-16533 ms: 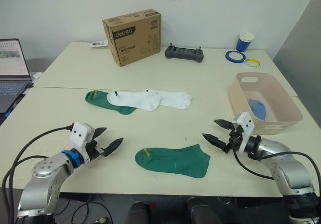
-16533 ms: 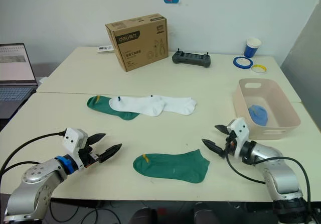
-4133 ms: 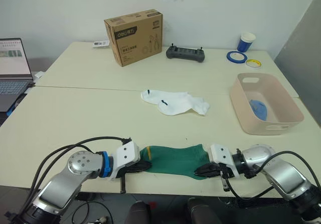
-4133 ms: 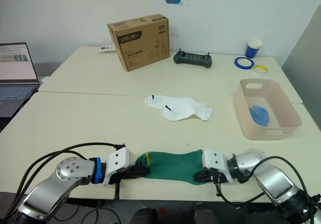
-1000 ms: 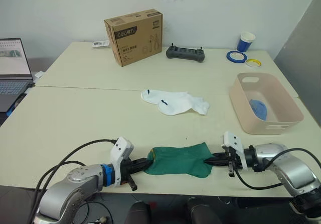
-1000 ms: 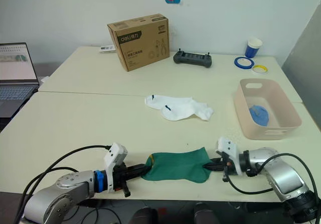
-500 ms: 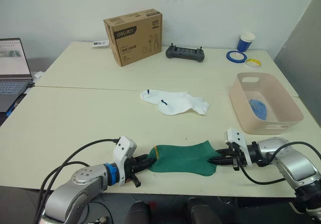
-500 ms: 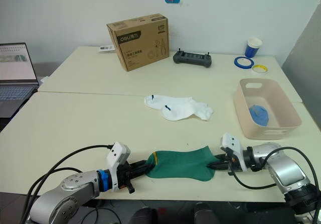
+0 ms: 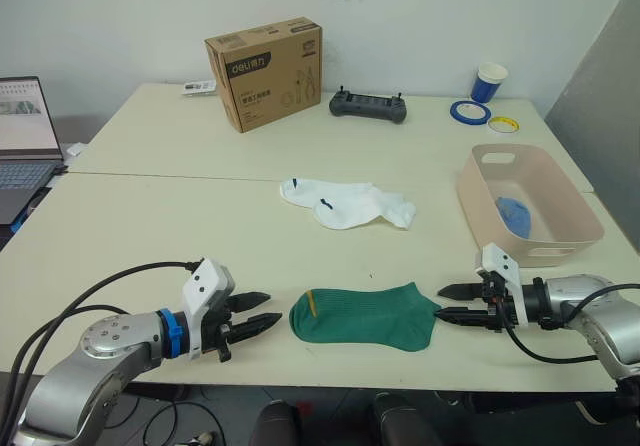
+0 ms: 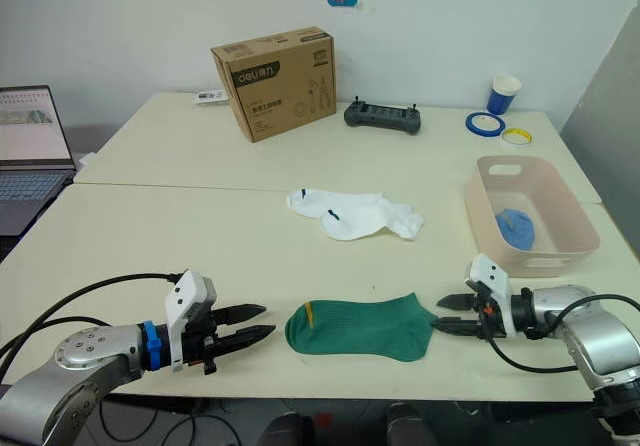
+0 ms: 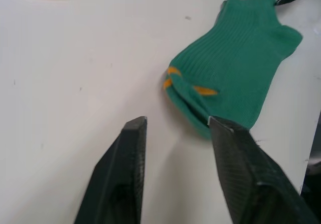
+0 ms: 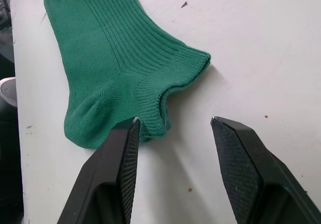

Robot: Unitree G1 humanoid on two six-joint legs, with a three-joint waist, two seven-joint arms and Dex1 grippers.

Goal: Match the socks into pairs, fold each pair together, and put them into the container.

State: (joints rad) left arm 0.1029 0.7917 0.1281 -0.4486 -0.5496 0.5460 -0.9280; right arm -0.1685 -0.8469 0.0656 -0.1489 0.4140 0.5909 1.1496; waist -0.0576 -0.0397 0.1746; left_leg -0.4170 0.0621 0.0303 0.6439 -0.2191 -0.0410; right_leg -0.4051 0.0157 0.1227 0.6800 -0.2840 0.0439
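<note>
Down near the front edge of the table (image 9: 150, 226), the dark green socks (image 9: 365, 317) lie flat as one stacked pair, toe end toward the robot's left, cuff end toward its right. Bare tabletop stretches behind them up to the white socks (image 9: 348, 204), and more bare surface runs off to the robot's left.

The left gripper (image 9: 262, 325) sits just beside the toe end, fingers spread and holding nothing, with a small gap between its tips and the fabric. The right gripper (image 9: 447, 304) points at the cuff end from the other side, also spread and empty, its tips just off the sock's heel. In the right wrist view the cuff (image 12: 165, 101) lies just beyond the tip of one finger without being pinched.

The green pair is ribbed, with two yellow marks (image 11: 193, 87) at the toe showing one sock lying on the other, slightly offset. The white socks lie in a loose overlapping heap mid-table, small dark marks visible on them.

The container (image 9: 580, 228) stands at the table's right edge, well apart from the green pair, with a bundle of light blue socks (image 9: 513, 216) inside it.
</note>
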